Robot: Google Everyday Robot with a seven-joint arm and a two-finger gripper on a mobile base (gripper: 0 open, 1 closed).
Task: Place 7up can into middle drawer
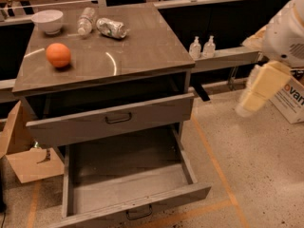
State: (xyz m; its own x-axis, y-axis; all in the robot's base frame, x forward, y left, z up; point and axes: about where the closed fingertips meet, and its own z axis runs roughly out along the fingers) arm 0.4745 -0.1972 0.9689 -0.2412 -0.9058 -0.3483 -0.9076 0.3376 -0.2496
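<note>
The 7up can [111,28], silvery with faint green print, lies on its side at the back of the cabinet top [142,51]. The middle drawer [133,205], grey with a dark bar handle, is pulled far out and nothing shows inside it. My gripper [259,91], cream-coloured under a white arm, hangs in the air to the right of the cabinet, well away from the can and above the floor.
A clear water bottle [85,20] lies just left of the can. A white bowl [47,20] and an orange [58,55] sit on the left of the top. The upper drawer [114,120] is partly open. Cardboard boxes stand at the left [23,151] and right [292,99].
</note>
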